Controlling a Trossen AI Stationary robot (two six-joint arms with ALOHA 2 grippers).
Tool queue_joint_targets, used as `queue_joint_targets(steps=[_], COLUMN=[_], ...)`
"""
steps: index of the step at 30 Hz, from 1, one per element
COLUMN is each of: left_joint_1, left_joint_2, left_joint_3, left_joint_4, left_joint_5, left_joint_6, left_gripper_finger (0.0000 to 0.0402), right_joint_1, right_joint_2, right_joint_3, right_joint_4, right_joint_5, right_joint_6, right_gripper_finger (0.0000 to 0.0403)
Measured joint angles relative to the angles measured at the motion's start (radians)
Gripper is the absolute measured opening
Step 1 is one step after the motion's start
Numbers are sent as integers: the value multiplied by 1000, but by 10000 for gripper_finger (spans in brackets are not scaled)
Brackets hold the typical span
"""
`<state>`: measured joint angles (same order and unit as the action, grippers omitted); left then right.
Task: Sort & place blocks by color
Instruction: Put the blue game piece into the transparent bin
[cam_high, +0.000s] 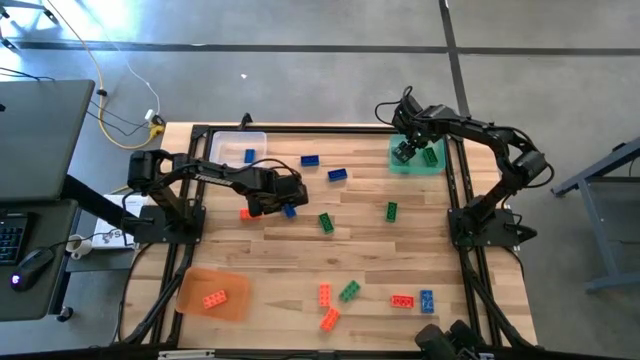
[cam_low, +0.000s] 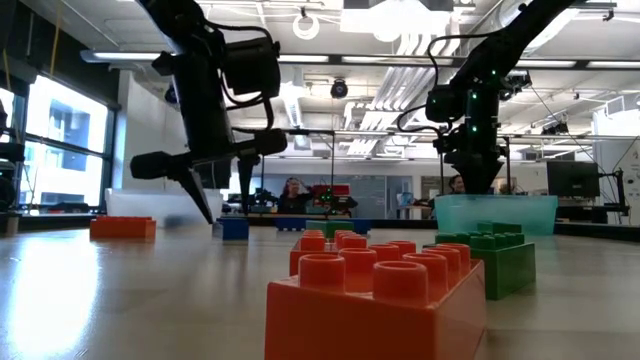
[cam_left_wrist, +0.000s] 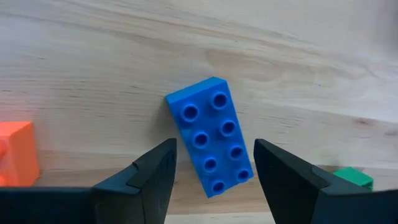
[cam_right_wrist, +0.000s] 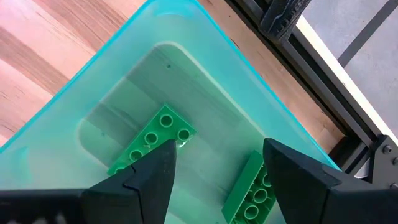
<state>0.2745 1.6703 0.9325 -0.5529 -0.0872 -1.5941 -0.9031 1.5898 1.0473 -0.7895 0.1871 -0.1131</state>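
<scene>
A blue block (cam_left_wrist: 210, 143) lies flat, studs up, on the wooden table (cam_high: 360, 250) left of centre. My left gripper (cam_left_wrist: 214, 149) hangs open just above it, one finger on each side of the block's near end, touching nothing; the low view shows that gripper (cam_low: 225, 205) just above the block (cam_low: 234, 228). An orange block (cam_high: 245, 213) lies just left of it. My right gripper (cam_right_wrist: 217, 149) stands open over the green tray (cam_high: 417, 158) at the far right. Two green blocks (cam_right_wrist: 152, 142) (cam_right_wrist: 252, 190) lie in that tray.
A clear tray (cam_high: 232, 140) with a blue block stands at the far left. An orange tray (cam_high: 190, 290) with an orange block sits near left. Loose blue blocks (cam_high: 337, 175), green blocks (cam_high: 326, 222) and orange blocks (cam_high: 324, 294) are scattered over the middle and near side.
</scene>
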Motion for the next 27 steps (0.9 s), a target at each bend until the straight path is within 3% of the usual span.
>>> queue_joint_targets(steps=[12, 17, 20, 25, 27], left_joint_1=[-2, 0, 7, 18, 18], left_joint_2=[58, 69, 66, 62, 62], left_joint_3=[0, 3, 2, 2, 2], left_joint_4=[29, 26, 22, 25, 29], left_joint_5=[-5, -3, 8, 40, 49], left_joint_6=[-18, 62, 137, 251, 286], left_gripper_finger=[202, 198, 179, 112, 106], right_joint_1=[0, 0, 0, 0, 0], right_joint_2=[0, 0, 0, 0, 0], right_joint_3=[0, 0, 0, 0, 0], right_joint_4=[0, -7, -15, -36, -40], right_joint_5=[0, -3, -3, -4, -4], right_joint_6=[0, 0, 0, -7, -7], right_gripper_finger=[229, 229, 229, 225, 223])
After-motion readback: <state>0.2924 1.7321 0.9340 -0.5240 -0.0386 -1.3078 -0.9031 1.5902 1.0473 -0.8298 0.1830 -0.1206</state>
